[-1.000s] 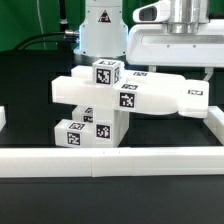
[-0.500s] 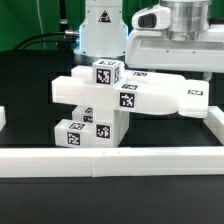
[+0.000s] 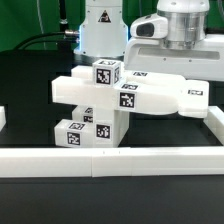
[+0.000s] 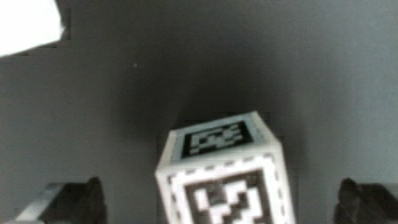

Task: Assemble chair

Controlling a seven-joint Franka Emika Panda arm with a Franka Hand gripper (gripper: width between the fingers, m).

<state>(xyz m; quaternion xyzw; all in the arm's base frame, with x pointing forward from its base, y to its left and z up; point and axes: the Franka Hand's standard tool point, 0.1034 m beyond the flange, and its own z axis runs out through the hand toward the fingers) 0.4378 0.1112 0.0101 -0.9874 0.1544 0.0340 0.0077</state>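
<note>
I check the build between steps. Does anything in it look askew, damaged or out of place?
Nothing looks broken or spilled. The chair parts stand joined in one stack inside the border rail, the top block upright. The gripper hangs open low behind the stack, around another tagged block, holding nothing.

From here, room above the stacked chunky matte-white tagged chair parts (image 3: 120, 100) looks free. The long white border rail (image 3: 110, 160) blocks the near side. In wrist view, black tabletop (image 4: 196, 70) surrounds the white tagged block (image 4: 228, 170).
</note>
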